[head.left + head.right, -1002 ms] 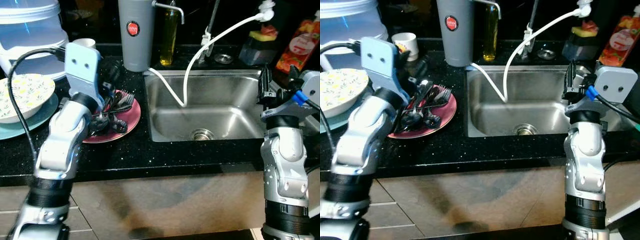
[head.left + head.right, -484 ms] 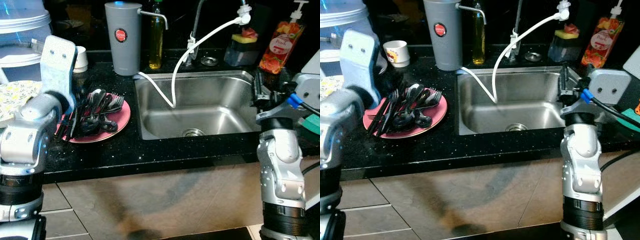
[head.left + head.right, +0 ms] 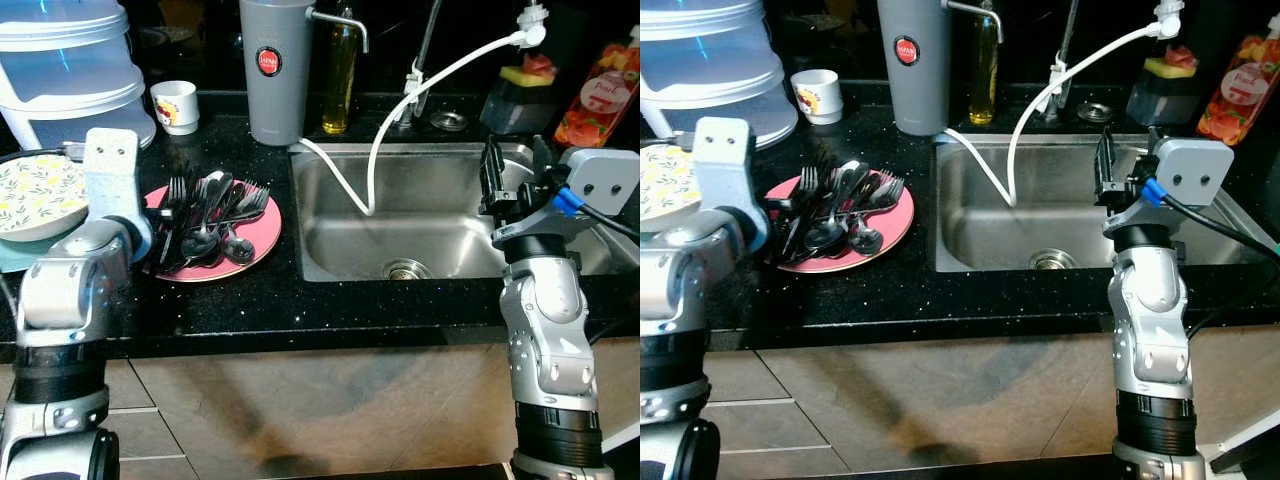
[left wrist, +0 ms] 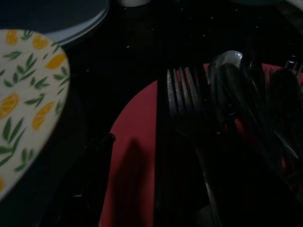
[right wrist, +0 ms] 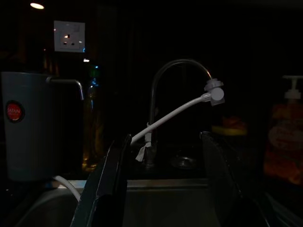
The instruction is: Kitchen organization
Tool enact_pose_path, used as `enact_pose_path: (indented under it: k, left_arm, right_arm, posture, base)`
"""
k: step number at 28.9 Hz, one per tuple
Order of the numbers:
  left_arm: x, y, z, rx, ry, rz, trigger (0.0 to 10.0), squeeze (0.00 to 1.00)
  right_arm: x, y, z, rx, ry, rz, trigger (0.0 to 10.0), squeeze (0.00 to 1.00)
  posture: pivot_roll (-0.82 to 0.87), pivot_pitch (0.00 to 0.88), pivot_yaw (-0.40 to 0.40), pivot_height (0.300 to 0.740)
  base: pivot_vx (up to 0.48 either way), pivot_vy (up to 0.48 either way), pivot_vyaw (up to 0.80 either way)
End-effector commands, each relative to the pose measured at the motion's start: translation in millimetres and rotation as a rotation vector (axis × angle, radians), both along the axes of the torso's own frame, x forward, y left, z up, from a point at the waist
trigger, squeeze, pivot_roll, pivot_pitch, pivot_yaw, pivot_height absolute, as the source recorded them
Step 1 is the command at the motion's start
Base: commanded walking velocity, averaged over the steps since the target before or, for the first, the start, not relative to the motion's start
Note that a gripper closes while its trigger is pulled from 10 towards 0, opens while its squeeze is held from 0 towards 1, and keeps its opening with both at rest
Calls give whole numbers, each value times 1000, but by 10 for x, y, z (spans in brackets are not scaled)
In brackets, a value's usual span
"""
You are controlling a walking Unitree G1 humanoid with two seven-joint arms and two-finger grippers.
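Note:
A pink plate [image 3: 265,226] on the black counter carries a heap of black forks and spoons [image 3: 207,218]. My left gripper [image 3: 158,222] sits low at the plate's left edge, against the cutlery, mostly hidden behind its own wrist. In the dark left wrist view a fork [image 4: 182,97] and a spoon [image 4: 227,78] lie on the pink plate [image 4: 135,142] just ahead. My right gripper [image 3: 513,170] hovers open and empty at the right rim of the steel sink [image 3: 450,230]; it faces the faucet [image 5: 177,64].
A lemon-patterned bowl [image 3: 35,195] sits left of the plate, with a clear lidded container [image 3: 70,70] and a white cup [image 3: 177,105] behind. A grey dispenser [image 3: 277,70], an oil bottle [image 3: 338,75], a white hose [image 3: 420,85] and a soap bottle [image 3: 600,95] line the back.
The camera swung right and back. My left arm has dropped from above the plate to its left edge. The right gripper stays by the sink rim.

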State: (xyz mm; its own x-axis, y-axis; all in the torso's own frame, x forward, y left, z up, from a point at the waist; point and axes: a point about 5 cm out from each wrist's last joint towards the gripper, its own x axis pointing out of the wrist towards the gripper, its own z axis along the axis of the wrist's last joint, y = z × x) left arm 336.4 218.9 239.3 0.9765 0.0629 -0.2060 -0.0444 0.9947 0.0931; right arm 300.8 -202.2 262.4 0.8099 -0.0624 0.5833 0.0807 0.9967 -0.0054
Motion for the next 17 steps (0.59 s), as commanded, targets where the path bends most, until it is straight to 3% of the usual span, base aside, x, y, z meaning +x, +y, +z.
enact_pose_path:
  k: [1, 6, 8, 15, 16, 17]
  left_arm:
    - [57, -40, 46, 34, -15, -10, 10000, 0]
    - [131, -107, 57, 12, 0, -45, 10000, 0]
    - [186, -146, -77, -19, 82, -81, 10000, 0]
    - [210, -54, -323, -45, 183, -67, 10000, 0]
    - [221, -33, -380, -53, 202, -70, 9608, 0]
    - [240, 5, -454, -47, 222, -61, 6706, 0]
  right_arm:
    - [-1, -22, -7, 7, -1, -2, 10000, 0]
    - [-22, -38, -24, 10, 0, -10, 10000, 0]
    - [-11, -26, -29, 12, 0, -9, 10000, 0]
    - [-11, -13, -37, 16, 1, -6, 10000, 0]
    - [-11, -11, -42, 17, 2, -6, 10000, 0]
    - [-11, -9, -47, 18, 3, -5, 10000, 0]
  posture:
    - [114, 24, -14, 740]
    - [102, 20, 1, 740]
    - [104, 20, 7, 740]
    - [102, 20, 12, 740]
    - [104, 20, 12, 740]
    - [104, 20, 12, 740]
  base:
    - [0, 0, 0]
    - [0, 0, 0]
    - [0, 0, 0]
    - [0, 0, 0]
    - [0, 0, 0]
    - [0, 0, 0]
